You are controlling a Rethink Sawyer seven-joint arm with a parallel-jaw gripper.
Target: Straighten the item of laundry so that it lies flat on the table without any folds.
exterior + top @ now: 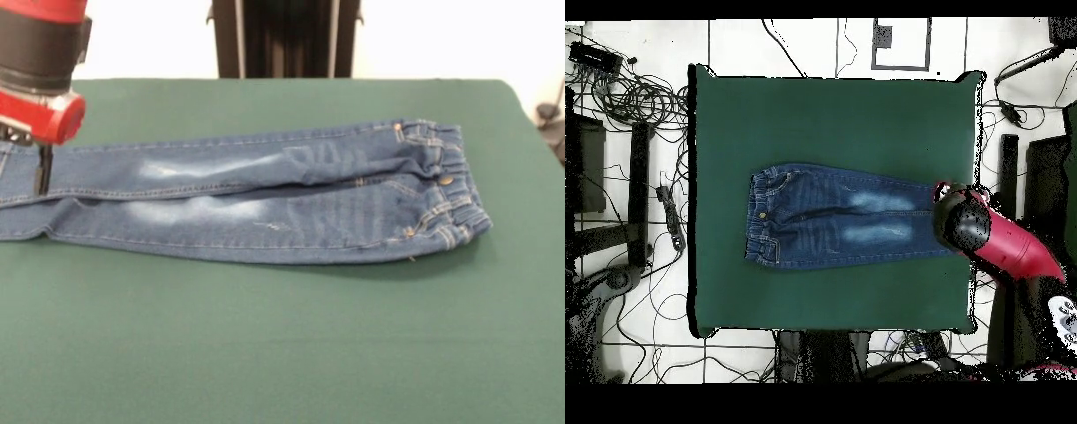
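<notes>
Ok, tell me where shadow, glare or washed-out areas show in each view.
Front view: the jeans cast a thin dark shadow on the table along their near edge and under the waistband; the background above the table is washed out white. Overhead view: light on the table is even, with no glare on the felt; the gripper is hidden under the arm.

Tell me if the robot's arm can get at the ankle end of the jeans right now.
Probably yes. The gripper is already down over the leg ends of the jeans, nothing lies between them, and the table around them is bare.
</notes>
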